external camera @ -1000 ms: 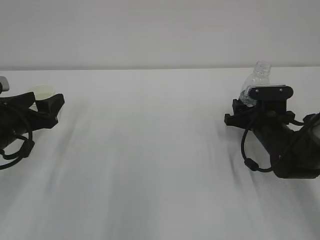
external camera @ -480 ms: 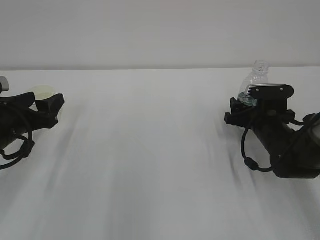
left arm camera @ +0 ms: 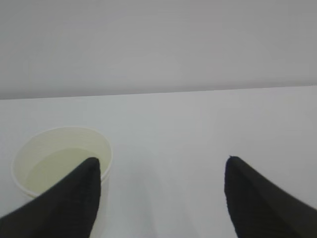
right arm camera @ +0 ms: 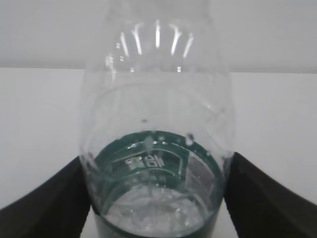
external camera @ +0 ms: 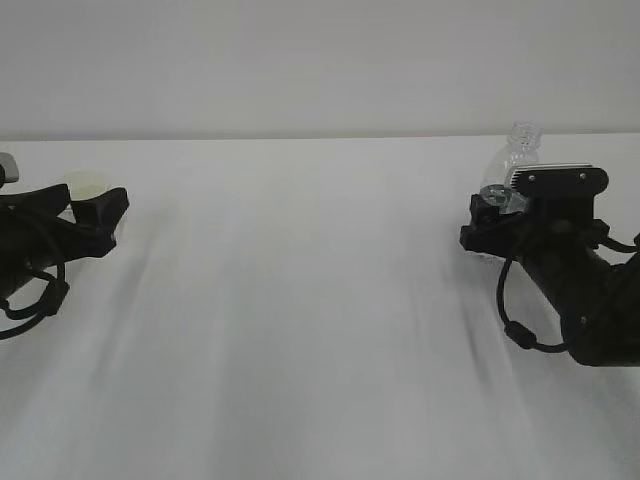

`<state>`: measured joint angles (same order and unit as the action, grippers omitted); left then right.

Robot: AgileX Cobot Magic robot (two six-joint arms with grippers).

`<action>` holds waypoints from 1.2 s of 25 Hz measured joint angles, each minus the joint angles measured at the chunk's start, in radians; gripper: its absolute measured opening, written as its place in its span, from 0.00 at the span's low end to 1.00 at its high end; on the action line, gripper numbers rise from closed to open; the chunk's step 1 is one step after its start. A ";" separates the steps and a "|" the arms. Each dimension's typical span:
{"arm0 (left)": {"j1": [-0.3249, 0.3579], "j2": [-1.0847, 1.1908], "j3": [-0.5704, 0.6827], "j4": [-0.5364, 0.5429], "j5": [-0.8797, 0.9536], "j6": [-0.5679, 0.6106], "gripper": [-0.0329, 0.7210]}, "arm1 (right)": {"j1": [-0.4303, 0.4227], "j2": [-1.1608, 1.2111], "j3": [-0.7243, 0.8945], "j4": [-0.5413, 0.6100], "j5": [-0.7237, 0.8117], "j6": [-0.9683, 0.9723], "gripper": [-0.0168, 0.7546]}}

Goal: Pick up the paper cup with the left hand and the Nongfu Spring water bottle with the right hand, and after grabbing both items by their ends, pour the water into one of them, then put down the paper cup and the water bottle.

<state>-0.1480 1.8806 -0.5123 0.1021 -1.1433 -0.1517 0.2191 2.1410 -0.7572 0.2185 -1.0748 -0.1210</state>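
Release stage. Small white tapered paper cup (left arm camera: 62, 163) stands on the white tabletop (external camera: 300, 300) outside the spread left hand (left arm camera: 161, 198); clear ribbed green-banded plastic bottle (right arm camera: 156, 148) stands between the parted right hand (right arm camera: 156, 198). Withdraw each hand straight back, brushing neither vessel.

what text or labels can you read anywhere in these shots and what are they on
Water bottle, dark green label band: pale characters seen reversed through the clear plastic, too blurred to read.
Paper cup: plain, no print visible.
Left claw and right claw: no markings visible.
Table: no text.
No text can be quoted as legible.
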 joint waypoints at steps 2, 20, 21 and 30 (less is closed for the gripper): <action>0.000 -0.002 0.000 0.000 0.000 0.012 0.78 | 0.000 -0.007 0.017 -0.002 -0.004 0.000 0.81; 0.000 -0.167 0.002 -0.013 0.177 0.056 0.78 | 0.000 -0.124 0.234 -0.047 -0.064 0.006 0.79; 0.000 -0.184 0.002 -0.013 0.198 0.058 0.78 | 0.000 -0.133 0.246 -0.047 -0.064 0.006 0.79; 0.000 -0.347 0.004 -0.013 0.363 0.076 0.78 | 0.000 -0.222 0.333 -0.058 -0.067 0.006 0.79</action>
<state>-0.1480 1.5336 -0.5085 0.0888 -0.7807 -0.0753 0.2191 1.9185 -0.4242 0.1606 -1.1417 -0.1154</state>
